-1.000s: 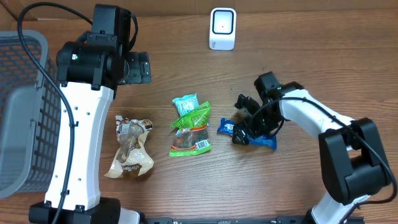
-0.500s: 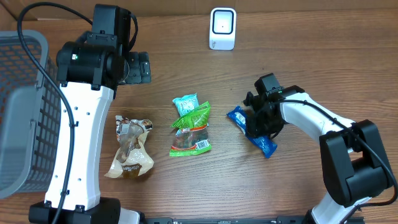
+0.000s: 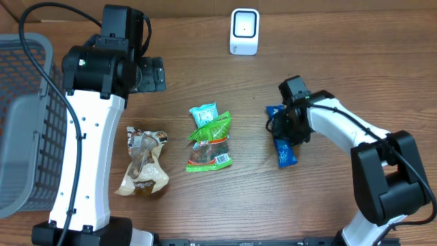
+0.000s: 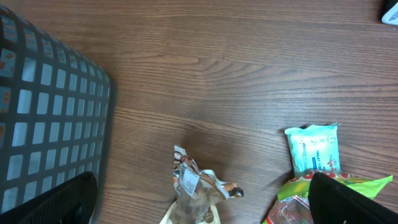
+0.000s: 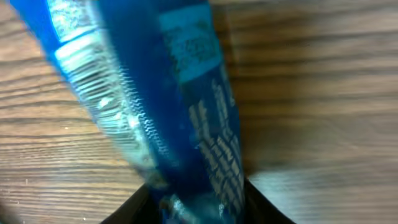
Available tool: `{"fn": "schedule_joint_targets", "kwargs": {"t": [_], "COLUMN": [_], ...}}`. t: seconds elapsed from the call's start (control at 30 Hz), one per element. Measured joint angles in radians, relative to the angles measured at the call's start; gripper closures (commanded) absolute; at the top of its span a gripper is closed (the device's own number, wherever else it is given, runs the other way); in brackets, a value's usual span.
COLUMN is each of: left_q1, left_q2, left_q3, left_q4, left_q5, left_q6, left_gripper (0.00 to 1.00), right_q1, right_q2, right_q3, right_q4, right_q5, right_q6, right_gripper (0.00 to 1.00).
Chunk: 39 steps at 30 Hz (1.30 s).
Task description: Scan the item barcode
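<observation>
Blue packet (image 3: 285,143) was at centre right of the overhead frame, pinched between the partly closed fingers of the right gripper (image 3: 287,127), with bare wooden table (image 3: 328,68) between it and the white scanner (image 3: 244,31) at top centre. The left gripper (image 3: 156,75) hung at upper left with its fingers spread wide, near the grey basket (image 3: 20,123) along the left edge. White print on the packet showed in the right wrist view but was too blurred to read.

Print on blue packet (image 5: 186,93), seemingly too blurred to read
</observation>
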<state>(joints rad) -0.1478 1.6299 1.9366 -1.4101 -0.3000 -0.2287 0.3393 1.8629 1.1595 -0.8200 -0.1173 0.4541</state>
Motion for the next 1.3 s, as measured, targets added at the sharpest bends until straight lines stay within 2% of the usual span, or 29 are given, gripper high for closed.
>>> {"fn": "schedule_joint_targets", "kwargs": {"t": [0.2, 0.27, 0.3, 0.5, 0.7, 0.93, 1.0, 1.3], "left_q1": [0.0, 0.0, 0.0, 0.0, 0.0, 0.0, 0.0, 0.0], "left_q2": [0.0, 0.0, 0.0, 0.0, 0.0, 0.0, 0.0, 0.0], "left_q3": [0.0, 0.0, 0.0, 0.0, 0.0, 0.0, 0.0, 0.0], "left_q4": [0.0, -0.001, 0.0, 0.0, 0.0, 0.0, 0.0, 0.0], "left_q5": [0.0, 0.0, 0.0, 0.0, 0.0, 0.0, 0.0, 0.0], "left_q6": [0.0, 0.0, 0.0, 0.0, 0.0, 0.0, 0.0, 0.0], "left_gripper": [0.0, 0.0, 0.0, 0.0, 0.0, 0.0, 0.0, 0.0], "right_q1": [-0.006, -0.006, -0.006, -0.008, -0.092, -0.24, -0.256, -0.267], "right_q2": [0.001, -0.002, -0.003, -0.005, -0.005, -0.005, -0.005, -0.005], "right_q3": [0.216, 0.269, 0.28, 0.225, 0.142, 0.037, -0.01, -0.162], "right_q4": [-0.168, -0.212, -0.23, -0.304, -0.312, -0.182, -0.148, -0.015], "right_q5": [0.021, 0.02, 0.017, 0.01, -0.019, -0.283, -0.357, -0.553], "right_q6": [0.025, 0.023, 0.01, -0.082, -0.14, -0.333, -0.379, -0.458], "right_gripper": [0.55, 0.39, 0.37, 0.37, 0.47, 0.46, 0.43, 0.44]}}
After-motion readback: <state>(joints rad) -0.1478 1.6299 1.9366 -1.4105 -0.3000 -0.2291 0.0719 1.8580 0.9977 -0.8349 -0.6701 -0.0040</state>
